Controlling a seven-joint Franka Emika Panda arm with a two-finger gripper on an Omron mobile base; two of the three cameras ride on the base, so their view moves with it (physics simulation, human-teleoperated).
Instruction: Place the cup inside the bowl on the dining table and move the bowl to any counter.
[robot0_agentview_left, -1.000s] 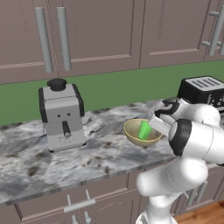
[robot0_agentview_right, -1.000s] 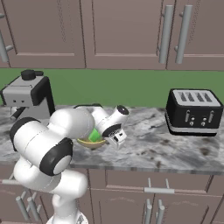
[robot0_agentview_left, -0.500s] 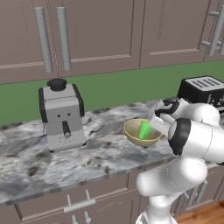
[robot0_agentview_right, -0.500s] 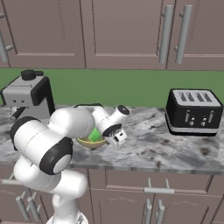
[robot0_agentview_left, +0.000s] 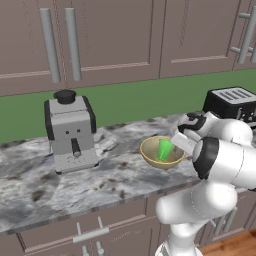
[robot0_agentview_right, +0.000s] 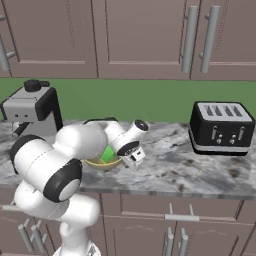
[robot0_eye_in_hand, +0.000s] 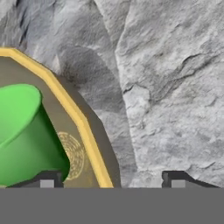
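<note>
Your gripper (robot0_eye_in_hand: 111, 181) stands wide open astride the bowl (robot0_agentview_left: 161, 152) rim, gripping nothing; the cup (robot0_agentview_left: 164, 149) sits inside, on the counter (robot0_agentview_left: 100, 182). Delivery looks finished, so lift straight clear.

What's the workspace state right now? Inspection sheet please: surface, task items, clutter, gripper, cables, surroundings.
Surface: counter, grey veined marble top over brown cabinets with silver handles.
Job's things: bowl sits on the counter; cup stands inside it, leaning a little.
Clutter: coffee machine on the bowl's left, toaster on its right, both apart from the bowl.
Grippers: gripper open, its fingertips straddling the bowl's rim, one over the bowl's inside, one over the marble; not closed on anything.
Cables: nothing seen.
Surroundings: green wall strip behind the counter, wall cabinets with bar handles above.
</note>
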